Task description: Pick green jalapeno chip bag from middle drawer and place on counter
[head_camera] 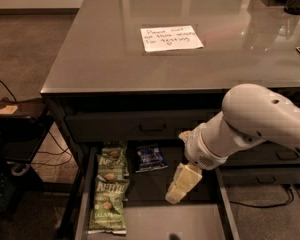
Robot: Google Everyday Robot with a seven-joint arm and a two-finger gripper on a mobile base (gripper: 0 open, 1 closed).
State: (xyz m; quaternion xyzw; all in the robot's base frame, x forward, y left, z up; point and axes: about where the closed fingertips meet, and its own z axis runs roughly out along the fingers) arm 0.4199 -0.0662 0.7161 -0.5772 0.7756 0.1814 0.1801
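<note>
Two green jalapeno chip bags lie end to end along the left side of the open middle drawer (pixel 155 223): one at the back (pixel 113 160) and one nearer the front (pixel 109 206) with pale lettering at its bottom. My gripper (pixel 179 174) hangs over the middle of the drawer, to the right of both bags and touching neither. Its pale fingers (pixel 182 183) point down and left, stand apart and hold nothing. The counter (pixel 115 59) is above, with a white handwritten note (pixel 171 38) on it.
A small dark blue bag (pixel 150 156) lies at the back of the drawer, between the green bags and my gripper. A closed drawer front with a handle (pixel 152 128) sits above the open drawer. A dark cart and cables (pixel 15 134) stand at the left.
</note>
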